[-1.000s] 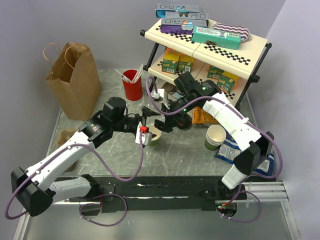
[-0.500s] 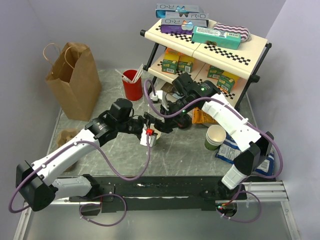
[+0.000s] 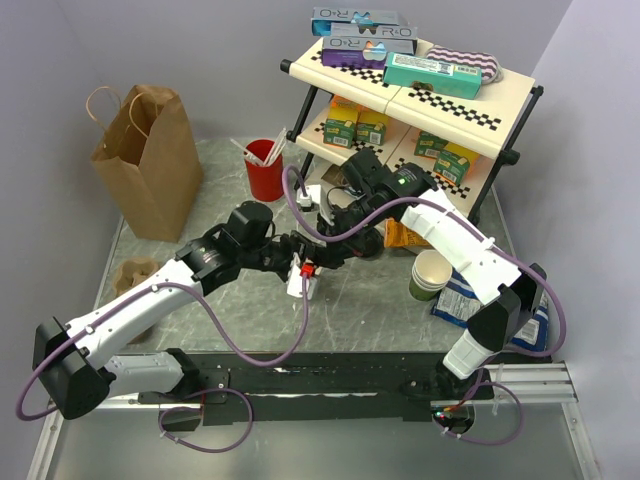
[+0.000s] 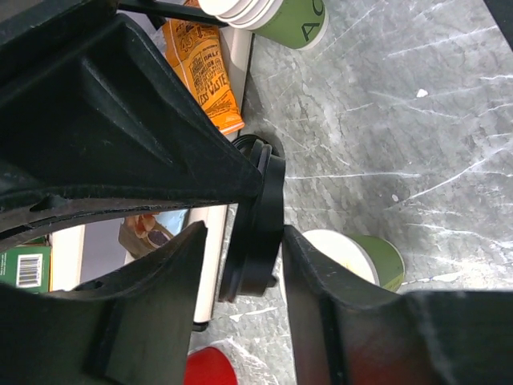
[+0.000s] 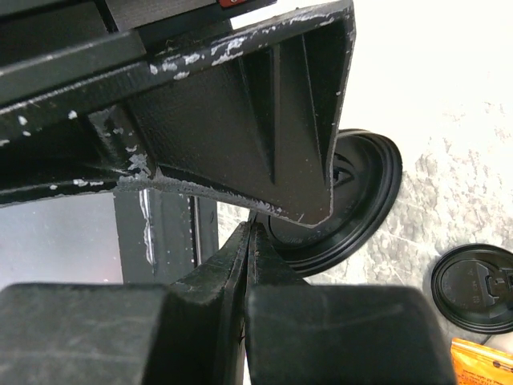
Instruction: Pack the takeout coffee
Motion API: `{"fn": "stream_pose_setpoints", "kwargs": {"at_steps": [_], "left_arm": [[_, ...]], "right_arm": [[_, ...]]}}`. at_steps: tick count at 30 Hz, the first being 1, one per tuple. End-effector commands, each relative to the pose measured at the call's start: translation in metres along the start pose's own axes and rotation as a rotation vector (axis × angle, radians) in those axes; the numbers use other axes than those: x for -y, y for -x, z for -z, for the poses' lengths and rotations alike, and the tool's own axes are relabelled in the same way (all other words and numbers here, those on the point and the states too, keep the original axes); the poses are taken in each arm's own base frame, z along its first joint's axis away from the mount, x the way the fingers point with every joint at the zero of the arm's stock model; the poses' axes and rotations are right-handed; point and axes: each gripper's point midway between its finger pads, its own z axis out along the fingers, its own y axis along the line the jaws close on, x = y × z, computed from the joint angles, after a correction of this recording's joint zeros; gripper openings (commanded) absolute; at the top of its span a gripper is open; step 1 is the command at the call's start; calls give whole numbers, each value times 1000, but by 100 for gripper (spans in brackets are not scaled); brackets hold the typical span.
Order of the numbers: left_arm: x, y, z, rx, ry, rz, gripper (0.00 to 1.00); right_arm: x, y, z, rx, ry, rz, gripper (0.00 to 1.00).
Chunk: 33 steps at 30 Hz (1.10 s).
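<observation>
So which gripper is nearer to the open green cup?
Left. The left gripper is right beside the cup; the right gripper seems slightly farther, on the shelf side.

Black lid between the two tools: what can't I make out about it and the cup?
Left wrist: a finger cuts off the green cup; its contents cannot be read.
Top external: the green cup is hidden under the left tool and right tool.
Right wrist: the tool's own fingers cover part of the black lid; whether they pinch it is unclear.
</observation>
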Motion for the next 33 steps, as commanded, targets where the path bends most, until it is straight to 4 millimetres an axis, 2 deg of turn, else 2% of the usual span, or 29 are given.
{"fn": "stream_pose_setpoints", "kwargs": {"at_steps": [1,5,12,13,21,27,33], "left_arm": [[-8,10,2,11,13,-46,47],[-7,8,3,-3,6,-41,40],[-3,6,5,-20,-11,-16,35],[-3,6,5,-21,-9,-8,34],[8,2,5,-35,1,217,23],[6,-2,8,-8,40,392,21],[0,-16,18,22,63,619,19]], "right_arm": [[-11,14,15,38,-24,70,0],[-11,14,14,36,-25,69,0],[-8,16,15,37,-38,66,0],[-8,18,17,41,-49,68,3],[4,41,51,114,-177,110,17],[12,56,69,185,-248,89,20],[28,46,74,185,-302,37,21]]}}
